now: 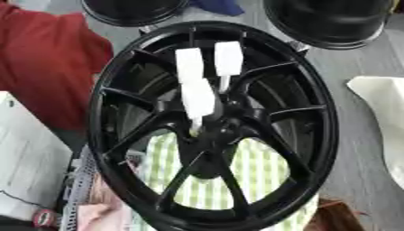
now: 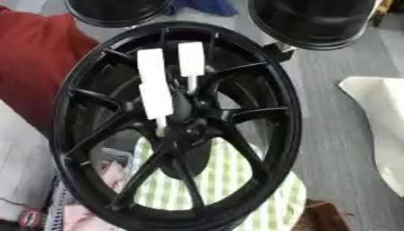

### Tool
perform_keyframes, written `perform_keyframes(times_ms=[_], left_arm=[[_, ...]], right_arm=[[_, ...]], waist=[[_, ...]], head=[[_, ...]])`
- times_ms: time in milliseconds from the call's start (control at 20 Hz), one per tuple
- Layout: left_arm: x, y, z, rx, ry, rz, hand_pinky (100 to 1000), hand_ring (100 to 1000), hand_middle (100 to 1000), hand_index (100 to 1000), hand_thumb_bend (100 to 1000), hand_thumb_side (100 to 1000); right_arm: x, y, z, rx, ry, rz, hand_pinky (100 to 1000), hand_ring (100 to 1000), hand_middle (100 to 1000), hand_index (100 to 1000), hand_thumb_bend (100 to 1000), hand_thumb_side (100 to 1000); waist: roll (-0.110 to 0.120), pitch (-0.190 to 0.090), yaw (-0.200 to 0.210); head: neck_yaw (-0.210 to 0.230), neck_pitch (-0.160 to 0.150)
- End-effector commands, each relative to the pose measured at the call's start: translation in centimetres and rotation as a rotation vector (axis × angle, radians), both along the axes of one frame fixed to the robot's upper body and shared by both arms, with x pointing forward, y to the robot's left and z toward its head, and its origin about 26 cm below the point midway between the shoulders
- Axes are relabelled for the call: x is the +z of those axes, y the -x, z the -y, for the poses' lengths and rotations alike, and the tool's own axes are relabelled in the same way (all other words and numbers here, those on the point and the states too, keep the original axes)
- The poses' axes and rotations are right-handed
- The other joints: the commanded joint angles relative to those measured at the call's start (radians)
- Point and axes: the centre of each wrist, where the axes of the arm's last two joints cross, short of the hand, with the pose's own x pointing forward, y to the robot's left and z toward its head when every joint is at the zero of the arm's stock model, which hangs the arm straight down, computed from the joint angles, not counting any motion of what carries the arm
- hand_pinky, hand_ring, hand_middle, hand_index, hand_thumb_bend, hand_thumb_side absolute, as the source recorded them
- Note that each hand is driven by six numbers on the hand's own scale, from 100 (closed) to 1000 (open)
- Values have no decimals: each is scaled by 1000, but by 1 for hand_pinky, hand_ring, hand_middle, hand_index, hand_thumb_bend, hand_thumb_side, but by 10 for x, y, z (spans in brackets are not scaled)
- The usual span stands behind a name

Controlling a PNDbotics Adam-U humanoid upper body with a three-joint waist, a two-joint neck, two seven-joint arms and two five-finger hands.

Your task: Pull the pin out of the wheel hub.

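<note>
1. The black wheel hub [image 1: 213, 126] lay flat at centre, over a green checked cloth [image 1: 260, 171]; red fabric [image 1: 47, 67] lay to its left.
2. White pins [image 1: 227, 61] sat in its middle.
3. No hand showed; fingers' state unknowable.

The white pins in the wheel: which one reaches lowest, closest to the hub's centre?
The lowest of the three white pins, its tip near the hub. The other two pins sit higher, side by side.

Black wheel hub [image 1: 213, 131] lying flat, white pins [image 1: 197, 97] in its centre, green checked cloth [image 1: 213, 180] beneath
</note>
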Motion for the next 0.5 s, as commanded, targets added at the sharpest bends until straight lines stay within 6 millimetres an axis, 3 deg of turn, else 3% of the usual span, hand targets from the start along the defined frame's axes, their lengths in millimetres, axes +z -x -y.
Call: perform_keyframes(times_ms=[50, 250, 500], left_arm=[[14, 2, -2, -1, -28, 37, 879, 803, 703, 823, 319, 535], [16, 2, -1, -7, -28, 41, 878, 804, 702, 823, 320, 533], [18, 1, 2, -18, -33, 45, 878, 805, 702, 823, 319, 531]], right_arm=[[21, -2, -15, 71, -3, 49, 771, 750, 740, 789, 174, 379], [29, -7, -43, 160, -67, 72, 745, 712, 700, 765, 100, 481], [41, -11, -76, 260, -103, 65, 730, 692, 679, 750, 100, 470]], waist=[[3, -21, 3], [5, -24, 11], [7, -27, 21]], head=[[-5, -8], [-12, -10], [-18, -8]])
